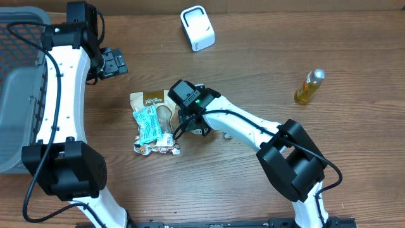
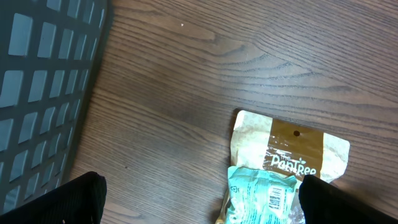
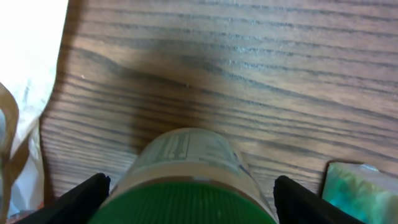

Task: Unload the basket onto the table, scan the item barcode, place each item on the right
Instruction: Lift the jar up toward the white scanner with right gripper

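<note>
1. My right claw (image 1: 193, 125) is just beside the snack bag (image 1: 155, 101). Its fingers are apart, one on each side of a green-lidded jar (image 3: 186, 180).
2. I cannot tell if the fingers press the jar.
3. To do this well, I think I should squeeze evenly and lift straight up, so the snack bag is not bumped.
4. Next I should turn the jar's label toward the white scanner (image 1: 197, 28), well apart from the snack bag.
5. My left claw (image 1: 114, 62) is wide apart and holds nothing.
6. The surface (image 1: 266, 38) is brown wood. A blue-green packet (image 1: 147, 123) lies on the snack bag. A grey basket (image 1: 16, 95) is well apart on one side and a yellow bottle (image 1: 309, 87) on the other.
</note>
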